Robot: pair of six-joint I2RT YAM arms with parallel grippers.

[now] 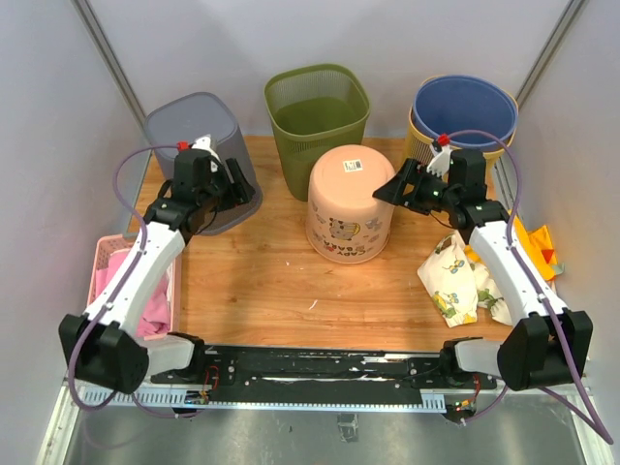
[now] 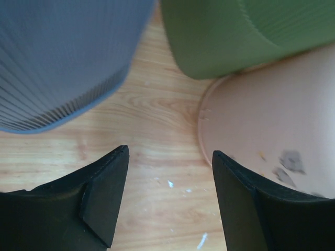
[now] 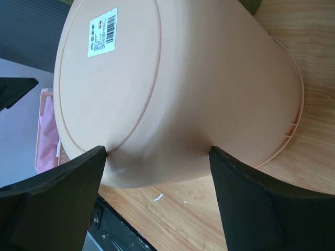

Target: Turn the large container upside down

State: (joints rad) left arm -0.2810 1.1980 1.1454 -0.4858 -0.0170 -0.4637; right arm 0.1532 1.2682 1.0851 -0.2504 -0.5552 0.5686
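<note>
Upturned pink bucket (image 1: pixel 349 208), barcode label (image 1: pixel 351 165) on base

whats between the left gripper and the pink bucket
Just bare wooden tabletop between the left gripper and pink bucket, clearest in the left wrist view.

Lg pink container (image 1: pixel 349 205), upside down, rim on wood table, barcode label on base, cartoon print on side

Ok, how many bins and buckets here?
6: grey bin rear left, green bin rear centre, pink bucket mid-table, blue bucket inside yellow basket rear right, pink basket far left.
</note>
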